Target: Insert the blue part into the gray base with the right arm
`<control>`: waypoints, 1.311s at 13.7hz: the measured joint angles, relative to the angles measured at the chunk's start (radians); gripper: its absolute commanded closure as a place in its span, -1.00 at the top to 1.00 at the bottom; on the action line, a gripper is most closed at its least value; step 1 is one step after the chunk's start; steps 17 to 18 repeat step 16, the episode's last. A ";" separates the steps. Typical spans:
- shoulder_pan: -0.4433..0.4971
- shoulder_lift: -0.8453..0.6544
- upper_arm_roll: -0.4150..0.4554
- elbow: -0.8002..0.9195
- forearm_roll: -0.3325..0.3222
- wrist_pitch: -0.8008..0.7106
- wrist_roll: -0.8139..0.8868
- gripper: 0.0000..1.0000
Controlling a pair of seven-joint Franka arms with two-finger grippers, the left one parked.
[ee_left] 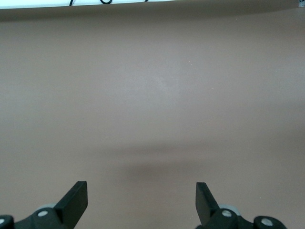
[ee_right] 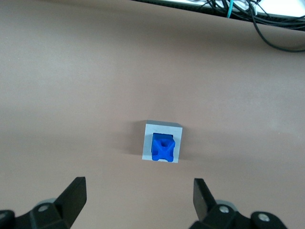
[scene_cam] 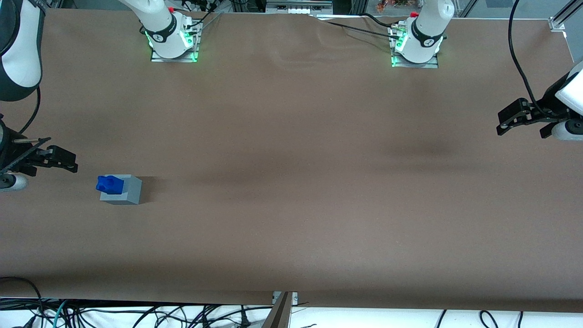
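Observation:
The blue part (scene_cam: 109, 183) sits in the recess on top of the gray base (scene_cam: 129, 193), which stands on the brown table toward the working arm's end. In the right wrist view the blue part (ee_right: 163, 147) shows from above, seated in the gray base (ee_right: 148, 142). My right gripper (scene_cam: 63, 159) hangs above the table beside the base, a little farther from the front camera than it, and holds nothing. Its fingers (ee_right: 76, 193) stand wide apart, and the gripper (ee_right: 138, 195) is well clear of the base.
The brown table (scene_cam: 291, 182) stretches wide toward the parked arm's end. Two arm bases (scene_cam: 173, 38) stand at the table's back edge. Cables (scene_cam: 136, 314) lie along the table's front edge.

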 measured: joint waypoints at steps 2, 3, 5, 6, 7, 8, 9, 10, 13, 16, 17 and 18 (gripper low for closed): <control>-0.035 -0.017 0.007 -0.004 0.000 0.015 -0.002 0.98; -0.069 -0.033 0.026 -0.016 0.001 0.019 -0.004 0.98; -0.149 -0.084 0.096 -0.065 -0.001 0.037 -0.015 0.98; -0.169 -0.108 0.123 -0.088 -0.010 0.043 -0.021 0.98; -0.176 -0.128 0.142 -0.108 -0.032 0.044 -0.021 0.98; -0.178 -0.145 0.160 -0.128 -0.057 0.044 -0.021 0.98; -0.182 -0.162 0.179 -0.148 -0.077 0.044 -0.021 0.98; -0.185 -0.177 0.193 -0.166 -0.089 0.043 -0.021 0.98; -0.188 -0.196 0.204 -0.195 -0.095 0.030 -0.021 0.98; -0.188 -0.195 0.206 -0.196 -0.096 0.019 -0.021 0.98; -0.188 -0.195 0.206 -0.196 -0.096 0.019 -0.021 0.98; -0.188 -0.195 0.206 -0.196 -0.096 0.019 -0.021 0.98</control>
